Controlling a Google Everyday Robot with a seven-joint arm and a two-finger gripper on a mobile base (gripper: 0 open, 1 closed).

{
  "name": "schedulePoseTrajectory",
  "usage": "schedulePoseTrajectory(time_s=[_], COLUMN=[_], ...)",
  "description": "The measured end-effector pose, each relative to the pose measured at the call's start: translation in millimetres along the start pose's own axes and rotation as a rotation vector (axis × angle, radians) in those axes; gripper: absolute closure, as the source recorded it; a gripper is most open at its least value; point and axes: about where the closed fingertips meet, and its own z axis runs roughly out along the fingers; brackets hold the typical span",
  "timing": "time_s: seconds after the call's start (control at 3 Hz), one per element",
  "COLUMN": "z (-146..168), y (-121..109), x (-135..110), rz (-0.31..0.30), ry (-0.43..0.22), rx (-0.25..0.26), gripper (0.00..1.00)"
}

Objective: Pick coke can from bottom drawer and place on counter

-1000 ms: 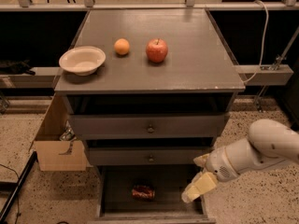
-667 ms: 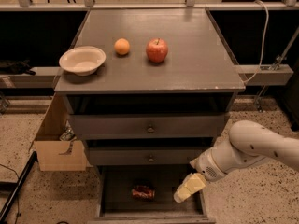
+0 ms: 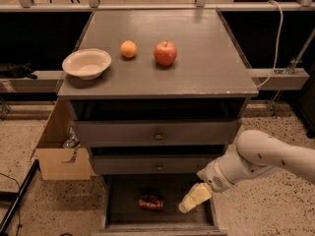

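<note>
While apple tops counter (grey), the gripper overhangs bottom drawer.

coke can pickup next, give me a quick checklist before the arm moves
1. Is the bottom drawer pulled open: ok.
2. Is the coke can in view on the drawer floor, lying on its side: ok.
3. Is the end effector at the can: not ok, it hangs over the drawer's right part, apart from the can.
4. Nothing between end effector and can: ok.
5. Height above the drawer floor: cannot tell.
6. Bare space on the counter right of the apple: ok.
</note>
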Motion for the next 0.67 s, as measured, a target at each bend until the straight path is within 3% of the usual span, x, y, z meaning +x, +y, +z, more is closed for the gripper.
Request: schedulePoseTrajectory(time_s=[0.33, 0.67], z=[43, 84], y=[-5, -17], x=[-3, -20], rz=[0.034, 0.052], ry=[0.005, -0.12], rx=[-0.019, -0.059], gripper=[0.0, 0.0])
